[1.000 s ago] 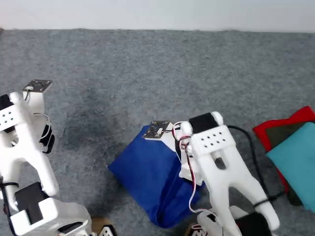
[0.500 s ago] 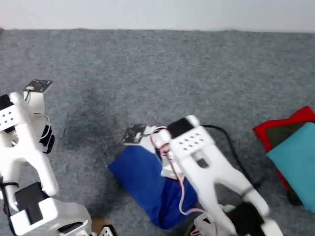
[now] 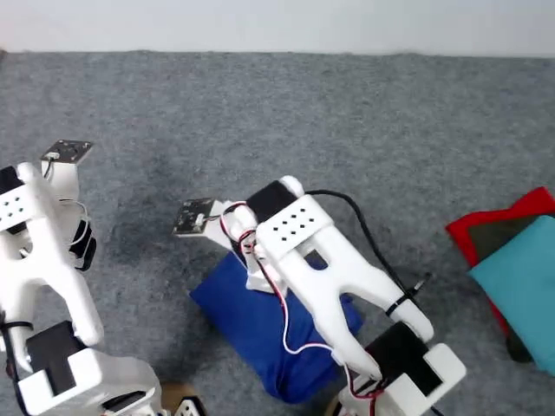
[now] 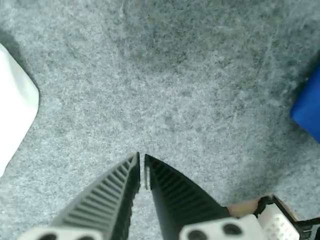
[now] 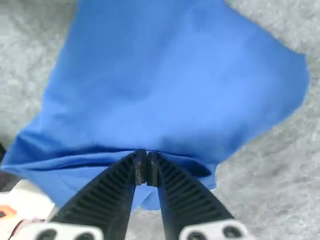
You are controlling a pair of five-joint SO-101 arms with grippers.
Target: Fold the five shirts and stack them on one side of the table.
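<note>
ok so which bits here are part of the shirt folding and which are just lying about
Part of the job:
blue shirt, under the right claw
teal shirt, lying over the red shirt at the table's side

Just there:
grey mat
left claw, over bare mat

Left arm (image 3: pixel 48 260) folded upright at the left side, left gripper (image 4: pixel 141 160) pointing down with jaws pressed together, right arm (image 3: pixel 316 260) stretched low and forward, right gripper (image 5: pixel 146 157) jaws closed tight.

White moulded arms (image 3: pixel 303 251) with black motors (image 3: pixel 270 199), red-and-white wiring (image 3: pixel 247 251), a black cable (image 3: pixel 362 227), dark ridged fingers (image 4: pixel 117 195) on each hand (image 4: pixel 140 156)
</note>
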